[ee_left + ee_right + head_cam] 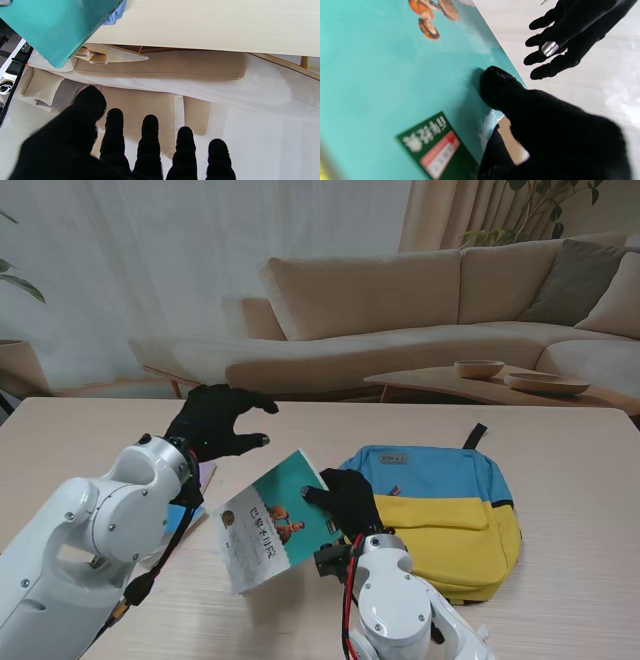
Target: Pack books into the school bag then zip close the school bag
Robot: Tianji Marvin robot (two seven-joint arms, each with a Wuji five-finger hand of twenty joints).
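Observation:
A teal-covered book [272,522] is lifted off the table and tilted, with my right hand [345,497] shut on its right edge; the thumb presses the cover [402,82] in the right wrist view. The blue and yellow school bag [445,510] lies flat on the table just right of the book; I cannot tell whether its zip is open. My left hand [218,423] hovers open to the left of the book and farther from me, fingers spread and touching nothing. A corner of the teal book [57,27] shows in the left wrist view.
Another book or paper with a purple and blue edge [190,510] lies on the table under my left forearm. Beyond the table's far edge stand a beige sofa [420,310] and a low table with bowls [500,375].

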